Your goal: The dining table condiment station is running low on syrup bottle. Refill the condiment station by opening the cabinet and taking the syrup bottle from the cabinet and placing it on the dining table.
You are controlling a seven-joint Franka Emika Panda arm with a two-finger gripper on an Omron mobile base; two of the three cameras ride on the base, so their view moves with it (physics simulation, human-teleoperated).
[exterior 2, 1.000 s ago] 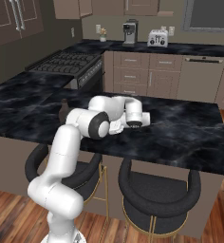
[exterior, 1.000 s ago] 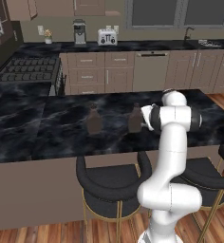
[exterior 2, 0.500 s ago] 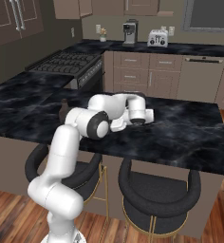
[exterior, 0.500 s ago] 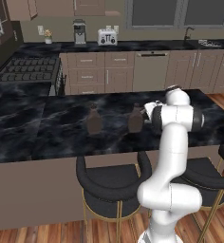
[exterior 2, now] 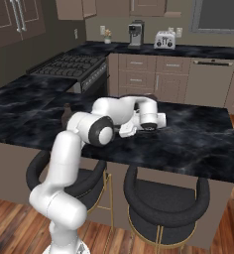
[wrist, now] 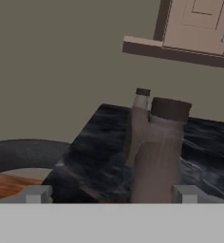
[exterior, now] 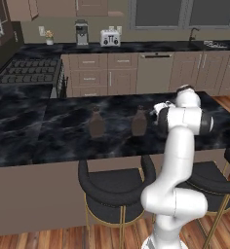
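White Panda arm with dark joints (exterior: 178, 160) rises from the floor in front of the long dining table with black white-veined marble top and brown wooden front (exterior: 48, 131), folds at the elbow and reaches out level over the marble. Forearm lies nearly flat above the top in the right base view. Hand points sideways along the table toward the bottles.

Two-finger gripper (exterior: 156, 113) sits just beside the nearer bottle, jaws spread wide, holding nothing. In the hand view the two grey fingertips (wrist: 38, 193) stand either side of the bottle's lower body; contact cannot be told.

Count, largest first:
- Black padded bar stools with thin brass legs (exterior: 116, 190): two in the right base view, tucked under the table edge.
- Small dark-brown syrup bottle with rounded body, narrow neck and dark cap (exterior: 139, 122): upright on the marble, next to the gripper.
- A second, similar dark-brown bottle (exterior: 96, 123): upright, apart from the first, farther from the gripper. Two bottles in all.

Back counter: one coffee machine (exterior: 81, 32), one silver toaster (exterior: 109, 37).
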